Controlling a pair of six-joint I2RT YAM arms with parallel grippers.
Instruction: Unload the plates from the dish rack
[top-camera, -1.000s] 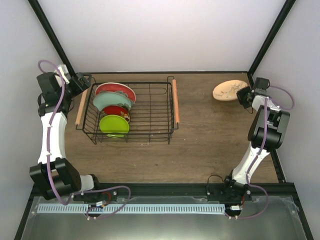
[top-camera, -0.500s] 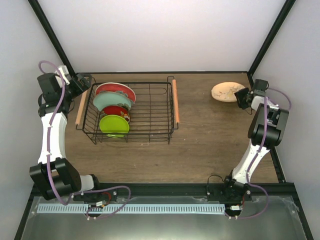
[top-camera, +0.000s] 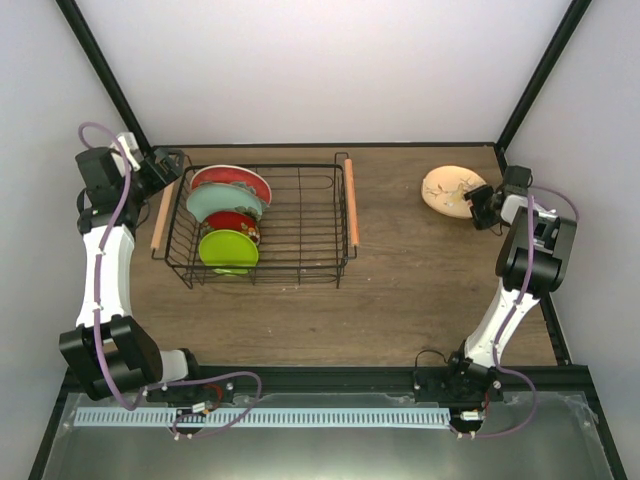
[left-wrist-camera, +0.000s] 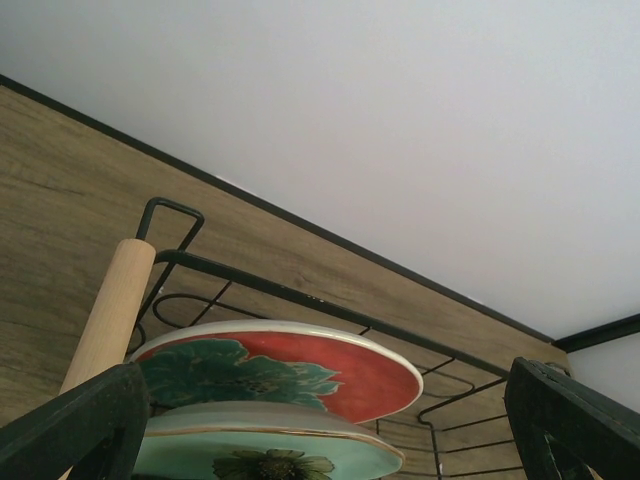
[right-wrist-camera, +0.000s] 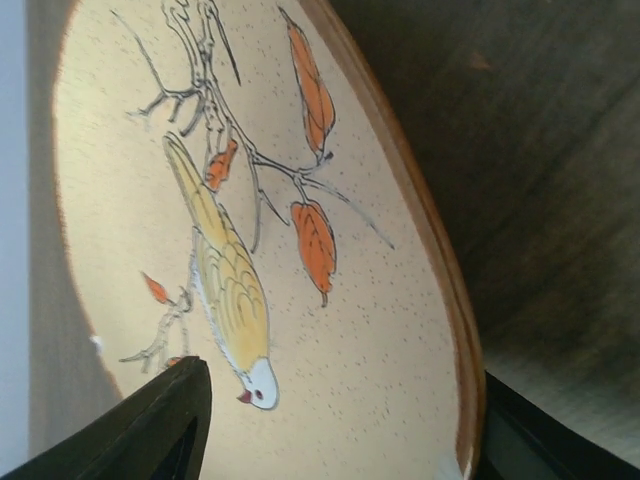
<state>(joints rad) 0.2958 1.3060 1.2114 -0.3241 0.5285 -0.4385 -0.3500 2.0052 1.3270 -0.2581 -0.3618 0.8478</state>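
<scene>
- Plates, five in all: four stand on edge in the dish rack, left of centre in the overhead frame. The fifth, a beige plate, is at upper right over the counter.
- Racked row, from top to bottom of the frame: red-rimmed plate, mint plate, small red patterned plate, lime plate. All four lean with their faces towards the overhead camera.
- One rack, its long axis running left to right; its two wooden handles run top to bottom along the short ends.
- Right pincer is opening at the beige plate's right edge. The plate is tilted; whether it touches the counter cannot be told.
- Left pincer hovers at the rack's upper-left corner, fingers spread wide, gripping nothing.
- The right wrist view best shows the beige plate's painted bird, twigs and orange leaves.
- Only the left wrist view, low beside one handle, shows the teal flower on the red-rimmed plate, with the mint plate's rim just below.
</scene>
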